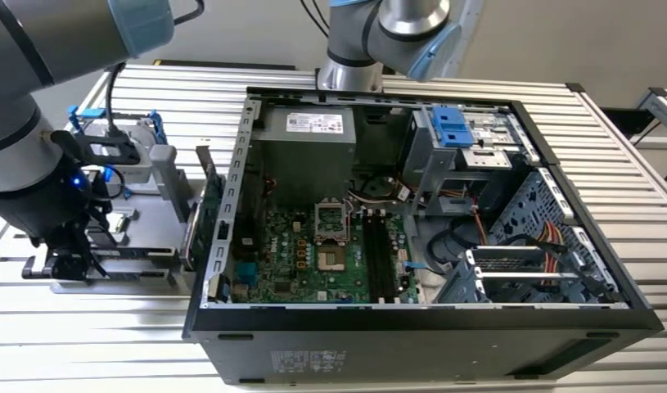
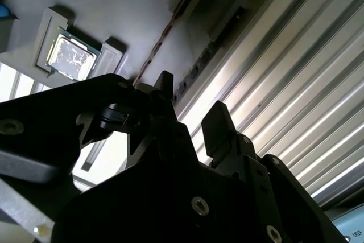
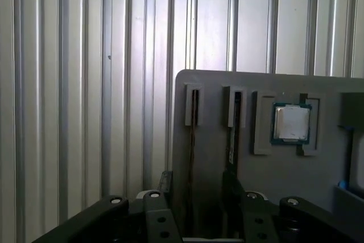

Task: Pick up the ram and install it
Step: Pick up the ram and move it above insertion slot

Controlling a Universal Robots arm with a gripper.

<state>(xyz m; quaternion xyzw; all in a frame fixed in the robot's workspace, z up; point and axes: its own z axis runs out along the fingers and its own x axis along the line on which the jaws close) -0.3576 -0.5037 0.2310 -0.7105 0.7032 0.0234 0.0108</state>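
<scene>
Holds hand open, empty, over grey slotted holder. Hovers near thin dark ram stick standing upright there.

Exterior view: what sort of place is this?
Probably a robotics lab or an assembly test bench: an open computer case lies on a slatted metal table, with a grey parts fixture and a robot arm beside it.
</scene>
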